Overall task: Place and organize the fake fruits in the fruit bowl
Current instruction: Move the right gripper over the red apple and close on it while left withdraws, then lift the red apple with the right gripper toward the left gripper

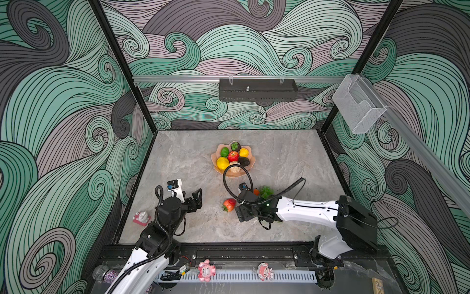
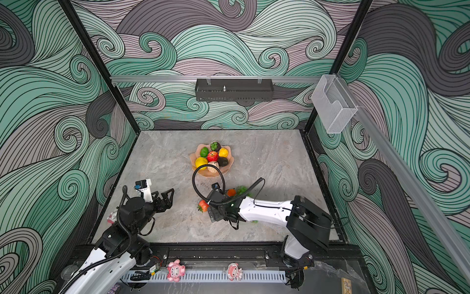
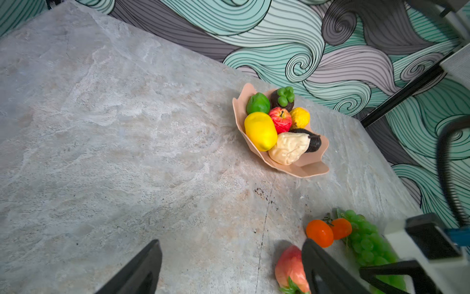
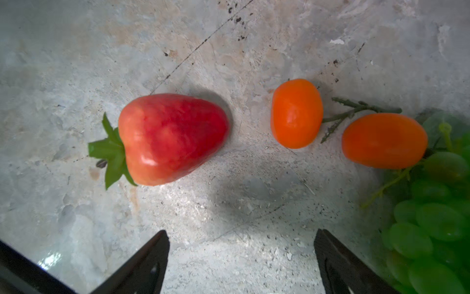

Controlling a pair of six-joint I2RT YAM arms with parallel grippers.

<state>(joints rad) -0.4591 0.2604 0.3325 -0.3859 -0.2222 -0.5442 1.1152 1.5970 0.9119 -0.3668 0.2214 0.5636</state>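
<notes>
Pink figurines [image 1: 206, 270] stand at the front edge; fruit bowl [image 1: 220, 147] sits part filled, mid-counter.
In both top views the right arm's cable [image 1: 223, 179] loops across the bowl's near rim. Left wrist view: left hand [image 3: 230, 244] released over bare counter [image 3: 127, 152], strawberry [image 3: 290, 267] behind one finger. Right wrist view: right hand [image 4: 241, 232] released, empty; strawberry, two oranges [image 4: 296, 113] and grapes [image 4: 432, 224] lie loose ahead.

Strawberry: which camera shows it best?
Right wrist: the strawberry lies whole, close and unblocked. Both top views show it small beside the right arm; the left wrist shows it partly hidden behind a finger.
</notes>
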